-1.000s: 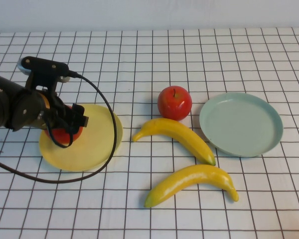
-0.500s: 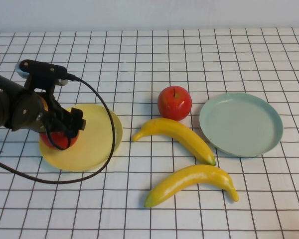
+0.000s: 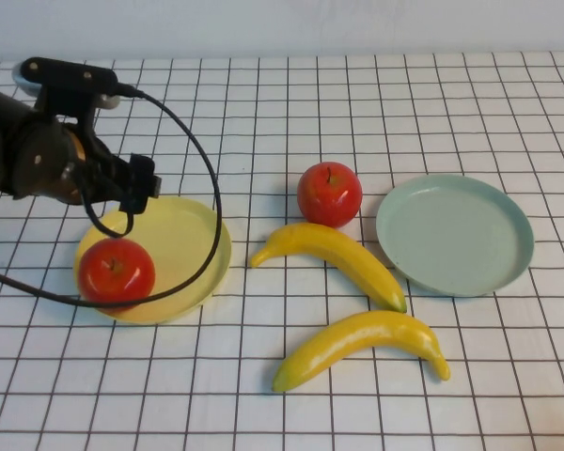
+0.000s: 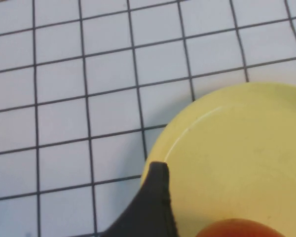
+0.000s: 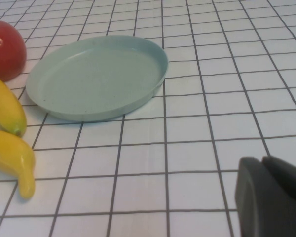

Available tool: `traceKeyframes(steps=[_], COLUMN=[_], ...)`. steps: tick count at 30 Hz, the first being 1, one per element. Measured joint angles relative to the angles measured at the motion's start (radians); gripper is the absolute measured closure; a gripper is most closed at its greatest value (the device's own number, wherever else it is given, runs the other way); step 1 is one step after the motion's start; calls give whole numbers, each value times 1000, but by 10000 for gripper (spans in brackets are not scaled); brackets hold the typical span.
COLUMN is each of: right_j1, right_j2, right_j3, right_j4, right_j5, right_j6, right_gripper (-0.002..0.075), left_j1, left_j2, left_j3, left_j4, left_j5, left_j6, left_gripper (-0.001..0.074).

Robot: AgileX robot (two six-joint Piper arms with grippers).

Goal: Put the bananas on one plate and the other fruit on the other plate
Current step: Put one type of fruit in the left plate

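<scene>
One red apple (image 3: 116, 271) lies on the near left part of the pale yellow plate (image 3: 183, 246). My left gripper (image 3: 132, 195) hovers above the plate's far edge, open and empty. In the left wrist view one dark finger (image 4: 157, 195) shows over the yellow plate (image 4: 237, 148), with the apple's top (image 4: 237, 230) at the frame edge. The second apple (image 3: 329, 194) sits on the table beside two bananas (image 3: 334, 256) (image 3: 362, 342). The blue-green plate (image 3: 454, 235) is empty. My right gripper (image 5: 262, 165) is shut, low over the table near that plate (image 5: 96, 76).
The left arm's black cable (image 3: 202, 188) loops over the yellow plate. The table has a white cloth with a black grid (image 3: 263, 395). In the right wrist view the apple (image 5: 5, 49) and banana ends (image 5: 12, 158) lie left of the blue-green plate.
My left gripper let go of the apple on the yellow plate, then rose and drew back toward the far side. The apple now rests alone on the plate.
</scene>
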Motion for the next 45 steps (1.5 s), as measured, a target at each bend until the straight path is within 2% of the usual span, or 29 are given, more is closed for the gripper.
traceKeyframes(steps=[9, 14, 21, 28, 45], right_j1=[0, 0, 0, 0, 0], right_j2=[0, 0, 0, 0, 0], right_j3=[0, 0, 0, 0, 0], right_j4=[0, 0, 0, 0, 0], right_j5=[0, 0, 0, 0, 0], right_j6=[2, 2, 2, 2, 2], right_gripper=[741, 741, 741, 741, 741], left_j1=[-174, -237, -297, -327, -336], left_j2=[32, 155, 364, 514, 596], left_j3=[-37, -174, -421, -594, -635], left_j4=[-67, -131, -152, -189, -209], left_j5=[-147, -137, -59, -5, -43], left_j6=[59, 135, 152, 156, 157], left_gripper=[72, 72, 72, 73, 72])
